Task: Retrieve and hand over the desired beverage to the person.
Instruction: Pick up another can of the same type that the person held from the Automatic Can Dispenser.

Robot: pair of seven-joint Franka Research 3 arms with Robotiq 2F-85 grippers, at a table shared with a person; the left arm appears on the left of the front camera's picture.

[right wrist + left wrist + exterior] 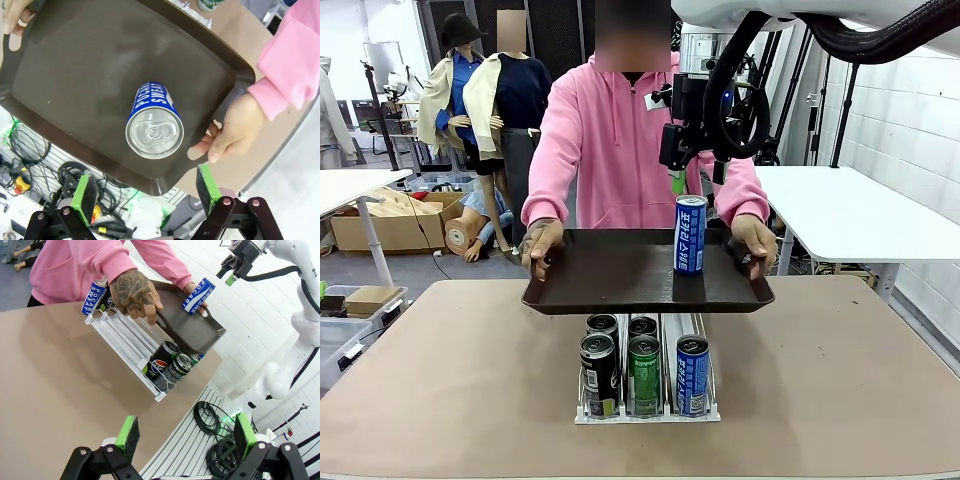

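Jaws spread on right gripper (145,185), just above blue can (690,235) standing upright on tray (610,280) the person (620,140) holds over the worktop (440,380). Left gripper (185,435) spread too. Handover looks delivered; next, retreat straight up.

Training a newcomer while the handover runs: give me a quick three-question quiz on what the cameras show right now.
1. True or false: the blue can stands upright on the tray.
2. The right gripper, above that can, is: A open; B shut on the can; C shut on the tray rim.
3. Fill in: the person holds the tray up with both ____.
Key: 1 true; 2 A; 3 hands.
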